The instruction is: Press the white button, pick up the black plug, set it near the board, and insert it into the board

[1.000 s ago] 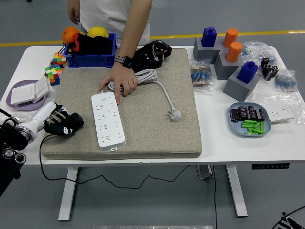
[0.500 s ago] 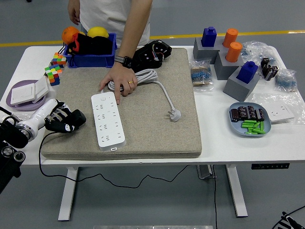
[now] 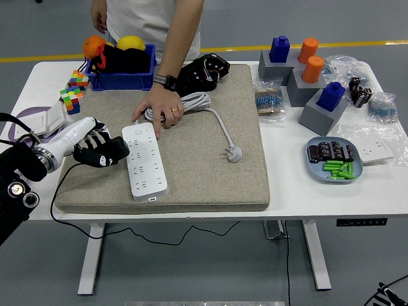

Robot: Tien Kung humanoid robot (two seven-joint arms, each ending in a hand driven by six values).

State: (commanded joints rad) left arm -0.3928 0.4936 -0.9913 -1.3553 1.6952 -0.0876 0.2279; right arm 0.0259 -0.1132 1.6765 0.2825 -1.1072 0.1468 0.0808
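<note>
Head view is all I have, so I read it from the left edge across. My left arm comes in low at the left, its white forearm angled up over the table's edge, and the left hand (image 3: 102,152) is held above the grey mat (image 3: 210,166) with its black fingers curled around something dark; I take that to be the black plug (image 3: 109,155), though hand and plug are both black and I cannot separate them cleanly. A thin black cable (image 3: 64,213) trails from under the hand, off the mat's left side and below the table (image 3: 299,191). The hand's fingertips lie just beside the left edge of the white power strip (image 3: 145,159), close to touching it. The strip lies lengthwise on the mat, its far end under a person's hand (image 3: 159,109), which presses down on the strip's top end and on the coiled white cord (image 3: 191,102). That cord runs right and ends in a white plug (image 3: 234,153) lying loose on the mat. Behind the mat's left corner stand some colourful cubes (image 3: 74,90) and a blue bin (image 3: 121,76). Further right, off the mat, are grey blocks with blue and orange pegs (image 3: 310,70) and a blue tray (image 3: 335,159) with green pieces. My right arm shows only at the bottom right corner.
</note>
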